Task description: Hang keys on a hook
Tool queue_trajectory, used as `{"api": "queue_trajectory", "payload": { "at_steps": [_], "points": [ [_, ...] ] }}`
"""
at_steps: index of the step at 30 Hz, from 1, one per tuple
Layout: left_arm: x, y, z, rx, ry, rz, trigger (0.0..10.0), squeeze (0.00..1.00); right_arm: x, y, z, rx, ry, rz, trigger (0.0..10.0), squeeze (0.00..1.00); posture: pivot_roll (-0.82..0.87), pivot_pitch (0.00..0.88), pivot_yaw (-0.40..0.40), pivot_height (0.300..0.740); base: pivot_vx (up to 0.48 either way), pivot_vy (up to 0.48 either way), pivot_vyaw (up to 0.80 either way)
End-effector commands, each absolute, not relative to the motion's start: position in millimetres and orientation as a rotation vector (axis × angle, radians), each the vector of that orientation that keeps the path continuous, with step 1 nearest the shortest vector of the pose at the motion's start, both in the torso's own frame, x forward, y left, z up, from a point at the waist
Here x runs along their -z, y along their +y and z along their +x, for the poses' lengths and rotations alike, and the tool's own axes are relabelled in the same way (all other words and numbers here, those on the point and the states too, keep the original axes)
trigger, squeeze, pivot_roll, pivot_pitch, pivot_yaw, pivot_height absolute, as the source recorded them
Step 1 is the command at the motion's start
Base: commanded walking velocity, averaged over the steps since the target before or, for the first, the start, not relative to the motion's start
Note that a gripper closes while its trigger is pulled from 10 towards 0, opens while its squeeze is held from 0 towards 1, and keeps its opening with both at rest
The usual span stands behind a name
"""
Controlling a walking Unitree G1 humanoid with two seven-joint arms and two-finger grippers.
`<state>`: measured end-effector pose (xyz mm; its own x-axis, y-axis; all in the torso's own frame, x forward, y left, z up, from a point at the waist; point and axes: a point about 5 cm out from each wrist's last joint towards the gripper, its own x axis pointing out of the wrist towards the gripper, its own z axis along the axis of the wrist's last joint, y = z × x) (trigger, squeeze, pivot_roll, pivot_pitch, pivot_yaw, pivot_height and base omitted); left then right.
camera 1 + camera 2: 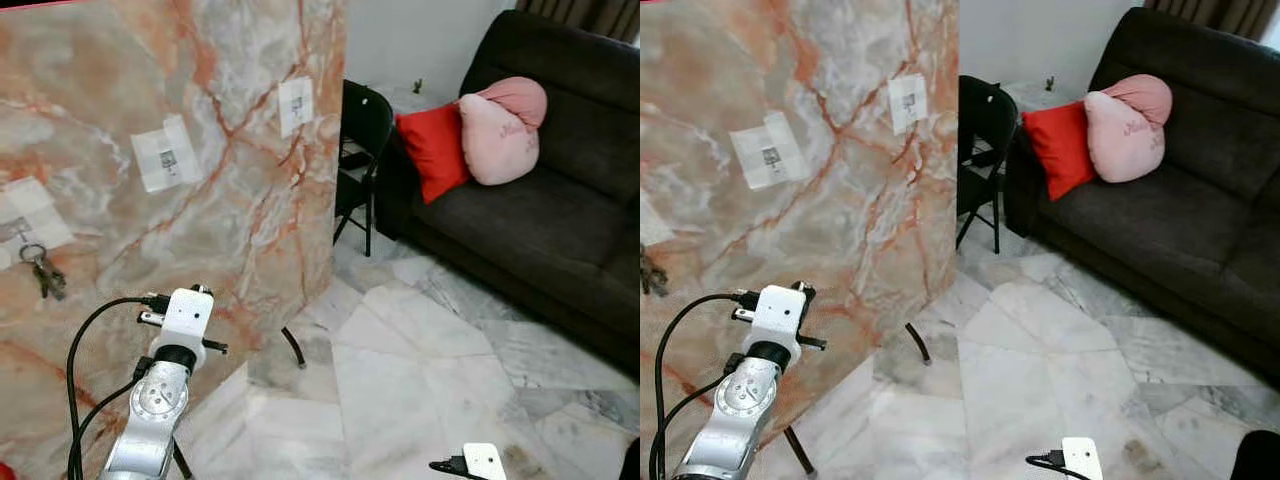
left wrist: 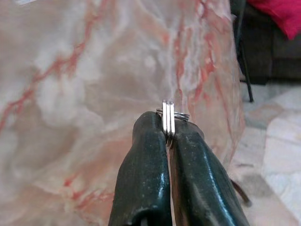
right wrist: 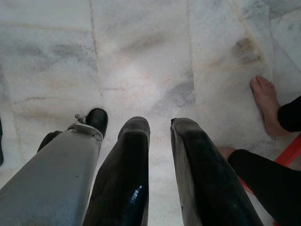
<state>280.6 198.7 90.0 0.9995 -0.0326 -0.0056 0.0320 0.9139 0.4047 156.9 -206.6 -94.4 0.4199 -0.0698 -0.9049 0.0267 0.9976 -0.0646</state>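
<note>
The left tool (image 2: 169,136) is clenched on a silver key ring (image 2: 170,117), held edge-on between its black fingertips, close before the marble-patterned panel (image 1: 230,190). On that panel, a bunch of keys (image 1: 42,270) hangs at a taped white patch well to the left of the raised left arm (image 1: 165,385). The right tool (image 3: 157,141) hangs low over the marble floor (image 3: 141,56) with its fingers parted and nothing between them, a person's bare foot (image 3: 268,103) near it.

Shiny metal key ring (image 2: 168,117), glossy marbled panel (image 1: 200,200), matt fabric sofa (image 1: 560,200).
</note>
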Motion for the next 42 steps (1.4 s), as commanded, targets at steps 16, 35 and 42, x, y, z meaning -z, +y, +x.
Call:
{"api": "queue_trajectory", "payload": {
  "at_steps": [16,35,42],
  "points": [
    [-98,173,282,0.070,-0.082,0.301,10.0,0.00,93,-210,158,0.036,1.143,-0.103,10.0,0.00,0.12,0.000,-0.103,0.740,0.000,0.000,0.48],
    [-103,159,285,0.122,-0.110,0.267,10.0,0.00,93,-209,159,0.035,1.150,-0.109,10.0,0.00,0.12,0.000,-0.104,0.740,0.208,0.000,0.00],
    [-103,158,285,0.119,-0.110,0.261,10.0,0.00,93,-210,159,0.035,1.150,-0.111,10.0,0.00,0.13,0.000,-0.108,0.740,0.439,0.000,0.00]
  ]
}}
